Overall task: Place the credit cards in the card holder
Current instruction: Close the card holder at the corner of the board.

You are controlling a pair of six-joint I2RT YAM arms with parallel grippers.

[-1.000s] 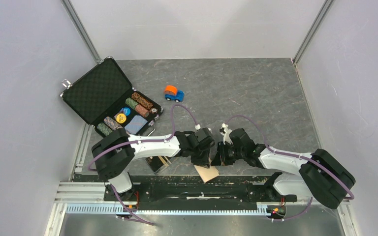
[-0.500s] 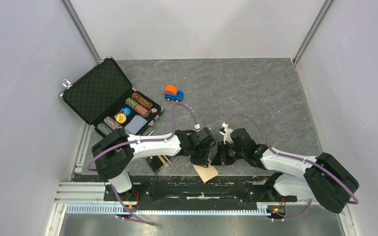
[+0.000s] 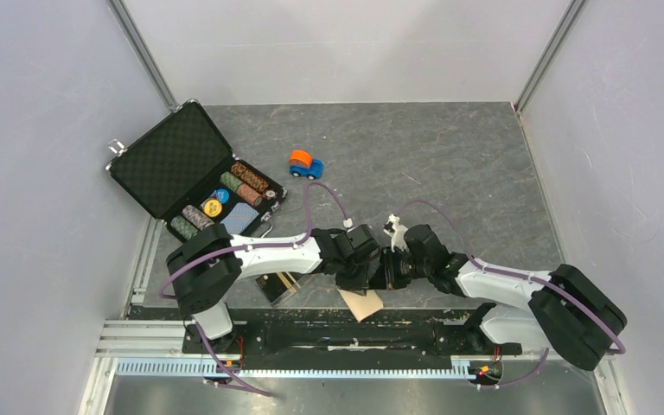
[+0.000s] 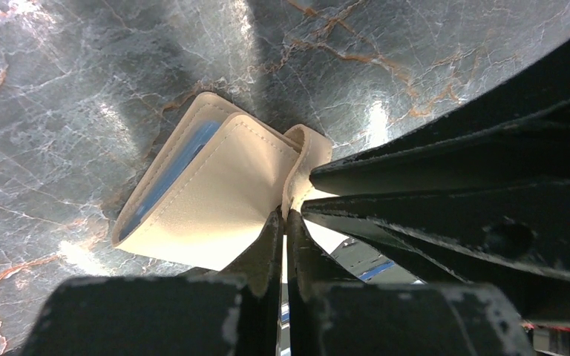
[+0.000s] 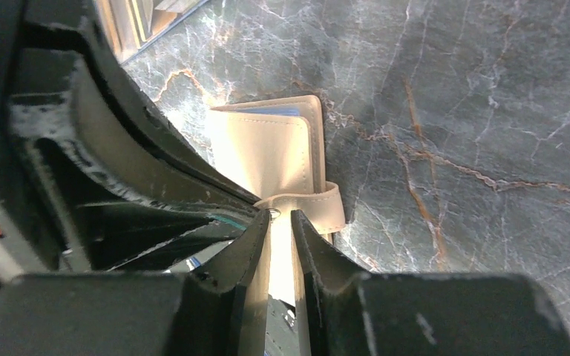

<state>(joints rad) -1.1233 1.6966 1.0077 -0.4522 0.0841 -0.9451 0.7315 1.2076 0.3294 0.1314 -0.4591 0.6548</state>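
The beige card holder (image 3: 362, 303) is folded at the table's near edge, under both grippers. A light blue credit card (image 4: 172, 172) shows as an edge inside the fold, and its blue edge (image 5: 274, 111) also shows in the right wrist view. My left gripper (image 4: 284, 213) is shut on the holder's snap tab (image 4: 306, 148). My right gripper (image 5: 280, 215) is slightly open at the card holder's looped tab (image 5: 325, 206). The two grippers nearly touch, tip to tip. Other credit cards are not clearly seen.
An open black chip briefcase (image 3: 188, 169) with several chip stacks and a blue card deck lies at the left. A small orange and blue toy car (image 3: 305, 163) stands behind. A clear box with a dark base (image 3: 278, 287) sits under the left arm.
The right gripper has shifted a little left, so the two grippers now stand closer together over the card holder. The holder has barely moved.
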